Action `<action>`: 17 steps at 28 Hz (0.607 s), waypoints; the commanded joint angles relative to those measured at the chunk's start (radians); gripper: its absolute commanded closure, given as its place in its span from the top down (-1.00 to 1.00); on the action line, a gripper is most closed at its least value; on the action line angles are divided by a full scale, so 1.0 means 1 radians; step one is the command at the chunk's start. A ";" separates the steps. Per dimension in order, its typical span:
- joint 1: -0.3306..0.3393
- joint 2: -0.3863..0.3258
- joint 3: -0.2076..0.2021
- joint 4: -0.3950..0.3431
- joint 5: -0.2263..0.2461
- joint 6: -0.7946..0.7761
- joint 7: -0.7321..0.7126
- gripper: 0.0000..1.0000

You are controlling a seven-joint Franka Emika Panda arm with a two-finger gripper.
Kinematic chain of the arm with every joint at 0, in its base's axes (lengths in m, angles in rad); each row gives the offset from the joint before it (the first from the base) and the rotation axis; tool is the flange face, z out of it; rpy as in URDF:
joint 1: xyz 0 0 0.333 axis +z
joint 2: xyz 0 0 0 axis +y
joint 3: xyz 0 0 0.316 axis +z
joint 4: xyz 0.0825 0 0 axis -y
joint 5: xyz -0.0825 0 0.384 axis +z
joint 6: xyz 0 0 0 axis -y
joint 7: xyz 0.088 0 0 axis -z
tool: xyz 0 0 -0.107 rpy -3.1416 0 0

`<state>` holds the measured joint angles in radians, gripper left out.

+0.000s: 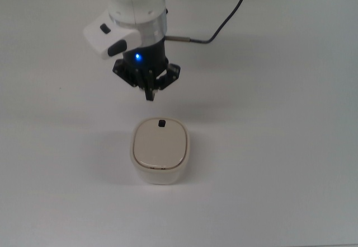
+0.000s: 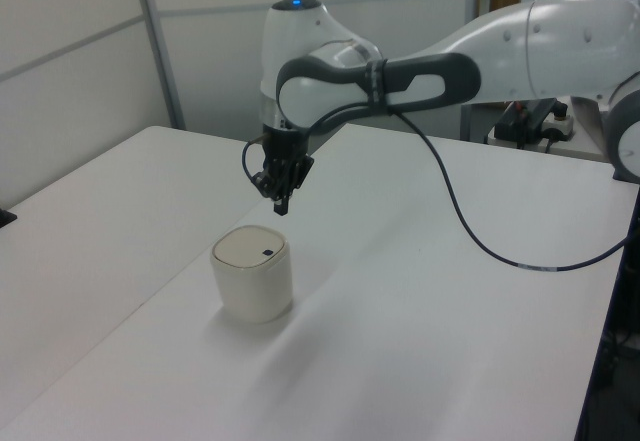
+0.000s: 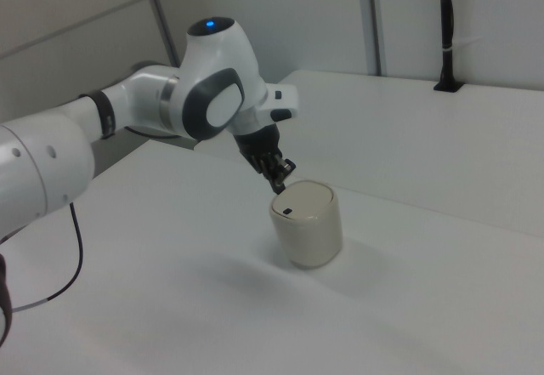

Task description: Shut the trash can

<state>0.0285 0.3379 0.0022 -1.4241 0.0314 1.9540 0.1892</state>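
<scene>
Trash can (image 1: pixel 160 151), our small cream-beige rounded plastic bin, sits on the white bench (image 1: pixel 279 146) with its flat lid (image 1: pixel 159 143) down and the tiny black knob (image 1: pixel 161 124) showing. Our gripper (image 1: pixel 149 94) hangs above it, apart, fingers pinched together on nothing.

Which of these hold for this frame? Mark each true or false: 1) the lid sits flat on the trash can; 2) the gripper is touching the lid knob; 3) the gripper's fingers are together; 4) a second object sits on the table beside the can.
1) The lid sits flat on the trash can: true.
2) The gripper touches the knob: false; it hangs above the can, clear of it, as the left view shows.
3) Fingers together: true; they hold nothing.
4) A second object on the table: false; only the can stands there.
</scene>
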 commanded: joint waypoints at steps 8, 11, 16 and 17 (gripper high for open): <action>0.004 -0.045 0.001 -0.024 -0.021 -0.135 -0.063 0.37; 0.010 -0.048 0.001 -0.024 -0.080 -0.168 -0.065 1.00; 0.013 -0.046 0.004 -0.027 -0.110 -0.184 -0.065 1.00; 0.019 -0.046 0.004 -0.029 -0.110 -0.184 -0.063 1.00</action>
<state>0.0323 0.3105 0.0052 -1.4295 -0.0573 1.7932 0.1429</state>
